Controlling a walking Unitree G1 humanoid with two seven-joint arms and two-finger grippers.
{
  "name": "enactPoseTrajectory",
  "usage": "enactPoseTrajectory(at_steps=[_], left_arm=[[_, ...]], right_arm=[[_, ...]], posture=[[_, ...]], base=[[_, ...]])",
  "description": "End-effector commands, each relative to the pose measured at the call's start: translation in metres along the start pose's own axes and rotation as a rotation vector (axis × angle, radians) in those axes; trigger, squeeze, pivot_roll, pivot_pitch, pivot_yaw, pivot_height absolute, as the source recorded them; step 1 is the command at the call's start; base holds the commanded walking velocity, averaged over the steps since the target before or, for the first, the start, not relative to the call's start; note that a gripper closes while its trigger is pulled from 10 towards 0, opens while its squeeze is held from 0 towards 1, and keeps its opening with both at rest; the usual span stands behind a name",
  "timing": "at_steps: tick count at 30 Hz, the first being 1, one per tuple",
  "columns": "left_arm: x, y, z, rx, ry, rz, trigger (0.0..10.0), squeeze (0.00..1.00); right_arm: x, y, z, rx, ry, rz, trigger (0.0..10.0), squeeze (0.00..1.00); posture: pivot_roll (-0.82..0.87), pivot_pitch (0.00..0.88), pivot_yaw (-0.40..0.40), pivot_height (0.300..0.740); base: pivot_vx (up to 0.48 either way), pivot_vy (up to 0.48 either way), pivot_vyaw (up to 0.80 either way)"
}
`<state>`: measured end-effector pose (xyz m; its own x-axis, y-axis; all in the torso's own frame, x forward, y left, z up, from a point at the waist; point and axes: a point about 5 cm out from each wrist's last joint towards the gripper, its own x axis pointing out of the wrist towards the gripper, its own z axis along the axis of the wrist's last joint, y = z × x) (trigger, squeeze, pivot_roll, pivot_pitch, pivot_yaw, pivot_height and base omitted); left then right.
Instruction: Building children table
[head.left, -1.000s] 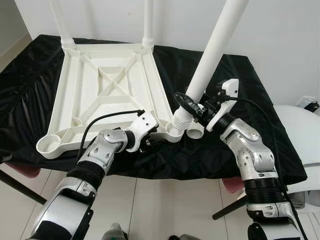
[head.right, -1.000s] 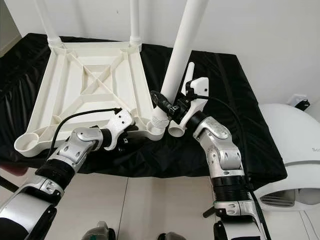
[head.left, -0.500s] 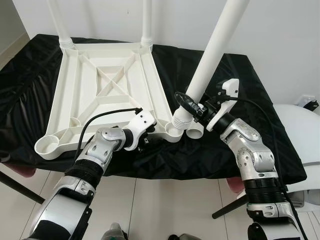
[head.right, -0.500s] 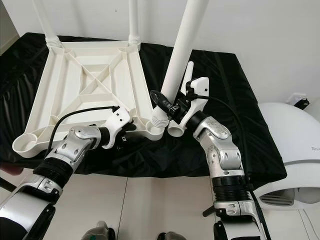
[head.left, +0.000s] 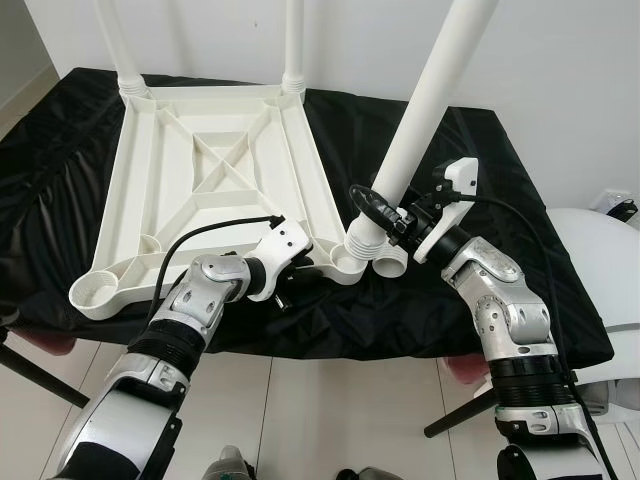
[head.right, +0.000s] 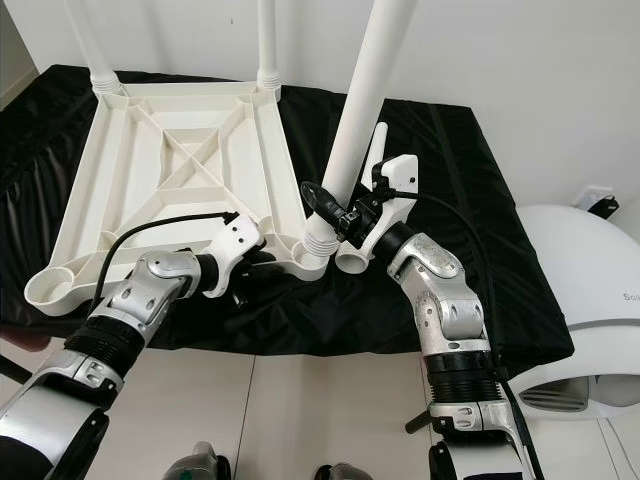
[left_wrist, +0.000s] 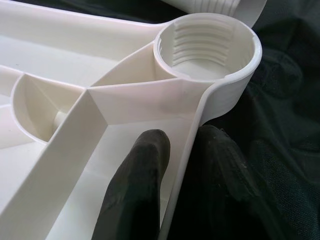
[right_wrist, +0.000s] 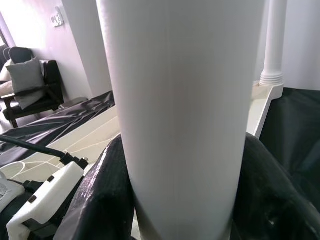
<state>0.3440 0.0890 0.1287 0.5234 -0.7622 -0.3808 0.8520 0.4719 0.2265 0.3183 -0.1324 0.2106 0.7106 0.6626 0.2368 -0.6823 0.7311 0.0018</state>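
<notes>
The white plastic tabletop (head.left: 312, 200) lies upside down on a black-draped table. Two white legs (head.left: 294, 45) stand screwed into its far corners. My right gripper (head.left: 385, 215) is shut on a third leg (head.left: 425, 110), which leans with its threaded end at the near right socket (left_wrist: 207, 47). In the right wrist view that leg (right_wrist: 185, 115) sits between both black fingers (right_wrist: 105, 200). My left gripper (head.left: 293, 278) is shut on the tabletop's near rim beside that socket, one finger (left_wrist: 137, 190) inside the rim and one outside. The near left socket (head.left: 97, 290) holds nothing.
An open white tube end (head.left: 392, 262) lies on the cloth just under my right gripper. A white rounded appliance (head.left: 610, 260) stands right of the table. Something red (head.left: 50, 343) shows under the table's near left edge. The wall is close behind the table.
My left gripper has shifted slightly left along the near rim, and the tabletop with it. The right gripper and its leg have stayed where they were.
</notes>
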Motion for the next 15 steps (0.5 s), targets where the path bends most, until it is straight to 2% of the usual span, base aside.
enactPoseTrajectory(at_steps=[1, 6, 7, 15], left_arm=[[0.000, -0.004, -0.003, 0.000, 0.005, -0.013, 0.0, 0.00], [0.000, -0.005, -0.002, 0.008, 0.006, -0.024, 0.0, 0.00], [0.000, -0.005, -0.003, 0.012, 0.012, -0.023, 10.0, 0.00], [-0.001, -0.006, -0.002, 0.016, 0.023, -0.018, 10.0, 0.00]], right_arm=[[-0.001, -0.001, -0.003, -0.018, 0.010, 0.003, 10.0, 0.00], [-0.002, -0.001, -0.011, -0.014, 0.029, 0.006, 10.0, 0.00], [-0.002, -0.001, -0.015, -0.010, 0.036, 0.012, 10.0, 0.00], [-0.001, 0.000, -0.027, 0.005, 0.048, 0.027, 10.0, 0.00]], posture=[[0.03, 0.031, -0.034, 0.740], [0.04, 0.032, -0.035, 0.740], [0.04, 0.032, -0.036, 0.740], [0.04, 0.037, -0.038, 0.740]], base=[[0.000, 0.000, 0.00], [0.000, 0.000, 0.00], [0.000, 0.000, 0.00], [0.000, 0.000, 0.00]])
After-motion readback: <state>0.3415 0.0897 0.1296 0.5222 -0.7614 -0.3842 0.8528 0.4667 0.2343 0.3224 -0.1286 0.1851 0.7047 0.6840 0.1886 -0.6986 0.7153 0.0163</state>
